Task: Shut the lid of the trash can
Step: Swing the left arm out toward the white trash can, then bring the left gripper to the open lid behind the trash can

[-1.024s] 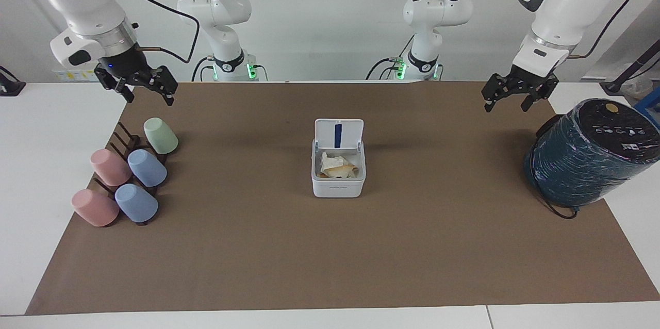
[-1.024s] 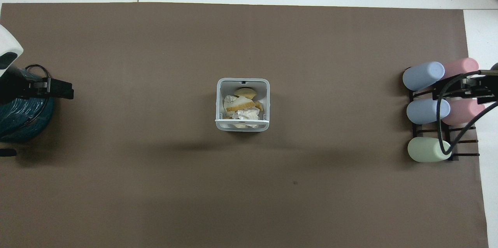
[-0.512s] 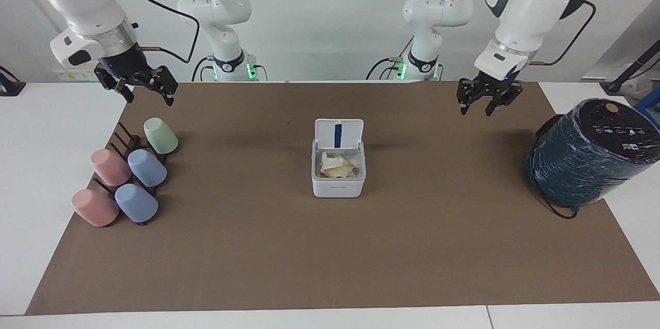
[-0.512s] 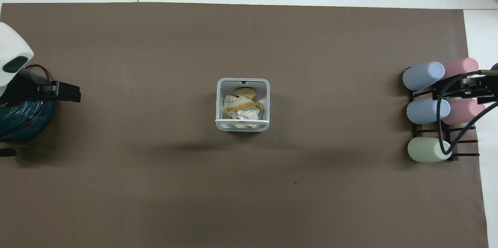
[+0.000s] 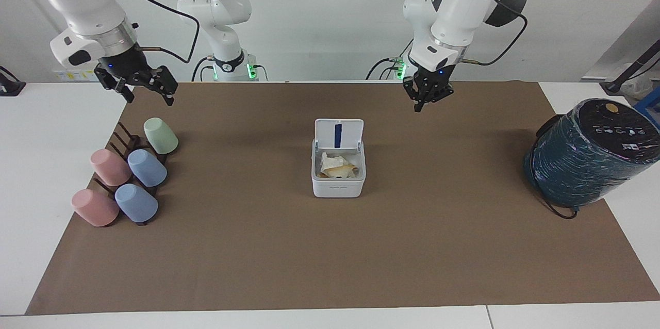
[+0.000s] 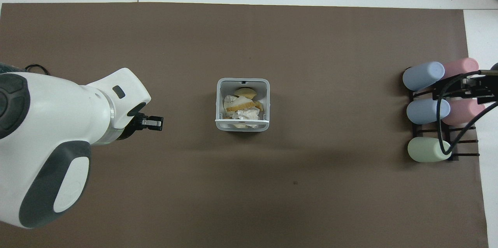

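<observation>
The trash can (image 5: 337,185) is a small white square bin at the middle of the brown mat, with crumpled paper and scraps inside. It also shows in the overhead view (image 6: 220,100). Its lid (image 5: 339,134) stands upright and open on the bin's edge nearer the robots, the blue strip on its inner face showing. From overhead the lid (image 6: 242,122) is seen edge-on. My left gripper (image 5: 427,103) hangs in the air over the mat, beside the bin toward the left arm's end (image 6: 155,123), apart from the lid. My right gripper (image 5: 138,89) is open and waits above the cup rack.
A large dark teal cylinder (image 5: 588,156) with a black top lies at the left arm's end of the mat. A dark rack with several pastel cups (image 5: 129,174) stands at the right arm's end (image 6: 428,112). The brown mat (image 5: 330,257) covers most of the table.
My left arm has swung from above the teal cylinder toward the bin, and its wrist has turned. The right arm, the bin and the lid have not moved.
</observation>
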Tool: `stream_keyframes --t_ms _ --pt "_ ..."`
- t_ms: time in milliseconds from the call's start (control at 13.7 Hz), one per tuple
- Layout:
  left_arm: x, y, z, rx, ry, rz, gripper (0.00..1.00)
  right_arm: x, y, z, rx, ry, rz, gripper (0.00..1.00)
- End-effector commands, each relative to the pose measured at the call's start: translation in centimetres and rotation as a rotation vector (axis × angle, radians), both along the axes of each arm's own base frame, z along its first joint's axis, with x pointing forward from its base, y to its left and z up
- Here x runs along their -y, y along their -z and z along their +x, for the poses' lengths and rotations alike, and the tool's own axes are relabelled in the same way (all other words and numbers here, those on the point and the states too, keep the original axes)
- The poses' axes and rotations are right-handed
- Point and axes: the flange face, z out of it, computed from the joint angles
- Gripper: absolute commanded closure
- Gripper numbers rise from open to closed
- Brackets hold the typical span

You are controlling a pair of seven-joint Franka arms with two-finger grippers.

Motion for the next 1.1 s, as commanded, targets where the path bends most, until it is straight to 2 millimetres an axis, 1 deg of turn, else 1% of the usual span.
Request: stream_keyframes --t_ms 0,146,366,512,585,659,805,1024 --pt "3.4 0.3 -2.0 0.019 0.006 -0.04 1.0 0.2 -0.2 -0.6 -0.004 -0.006 0.004 0.0" --pt "6.4 0.8 -3.3 0.025 0.019 -0.052 1.0 0.3 -0.2 -0.6 -0.004 -0.004 0.006 0.0" --pt "9.9 1.3 -5.6 0.017 0.072 -0.068 1.0 0.2 -0.2 -0.6 -0.004 -0.004 0.006 0.0" --pt "11.9 2.3 -6.4 0.028 0.058 -0.092 1.0 0.3 -0.2 -0.6 -0.004 -0.004 0.006 0.0" --pt "13.0 3.2 -6.6 0.023 0.056 -0.096 1.0 0.2 -0.2 -0.6 -0.004 -0.006 0.006 0.0" --pt "13.5 3.7 -6.4 0.027 0.041 -0.102 1.0 0.2 -0.2 -0.6 -0.004 -0.006 0.004 0.0" --pt "15.3 4.8 -6.5 0.047 0.038 -0.122 1.0 0.3 -0.2 -0.6 -0.004 -0.004 0.004 0.0" --pt "16.1 5.5 -5.3 0.095 0.011 -0.167 1.0 0.2 -0.2 -0.6 -0.003 -0.006 0.006 0.0"
